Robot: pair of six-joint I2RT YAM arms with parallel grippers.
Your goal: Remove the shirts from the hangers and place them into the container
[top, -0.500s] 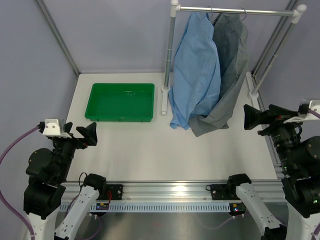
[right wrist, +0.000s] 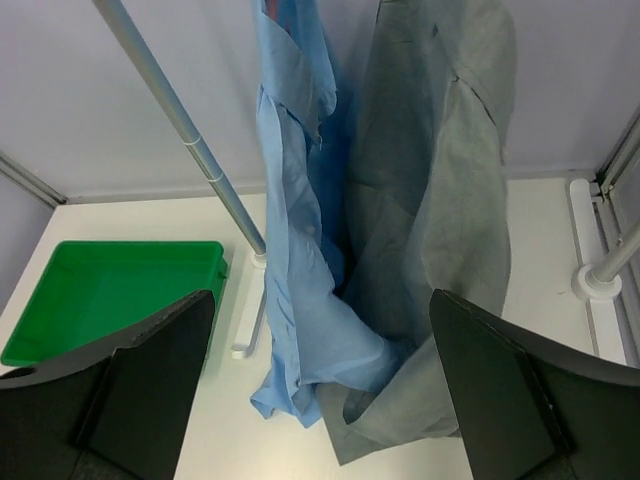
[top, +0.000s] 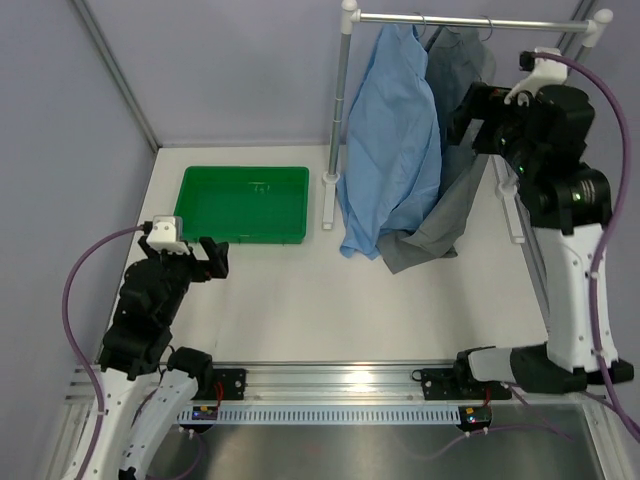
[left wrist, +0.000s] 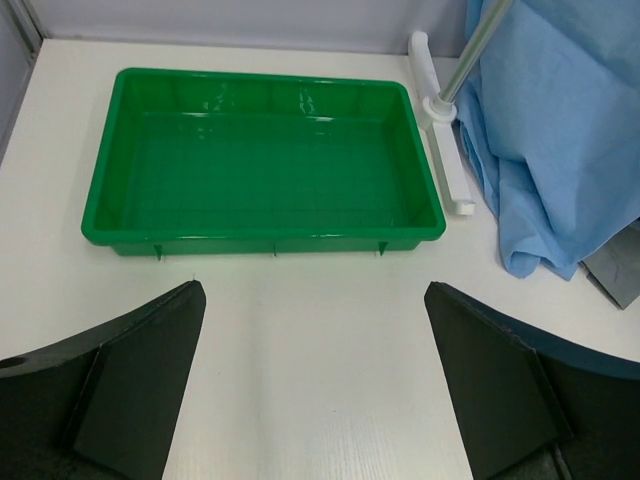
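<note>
Pale lilac walls (top: pixel 230 70) close in a white table (top: pixel 300 310), and a metal rack rail (top: pixel 520 21) spans the far right of it. We see the left gripper (left wrist: pixel 315 290) hovering well above the table with both fingers spread wide and nothing between them. Straight ahead of it, just apart, sits the green tray (left wrist: pixel 260 238), flat on the table, its long side turned toward the gripper and its long axis running from left to right. Ahead and to the right of that gripper, a white foot bar (left wrist: pixel 447 160) and the rack pole (left wrist: pixel 470 55) rising from it stand between the tray and the light blue shirt (left wrist: pixel 560 140).

The right gripper (right wrist: pixel 322 300) is raised near the rail, jaws likewise wide apart and holding nothing. Directly ahead of it hang the light blue shirt and, to its right and touching it, the slate grey shirt (right wrist: pixel 440 200). Both hang lengthwise from top to bottom, collars up, lower ends resting on the table. Ahead and left, the pole slants past the blue shirt. In the top view two hanger hooks (top: pixel 488 27) catch the rail above the collars.
</note>
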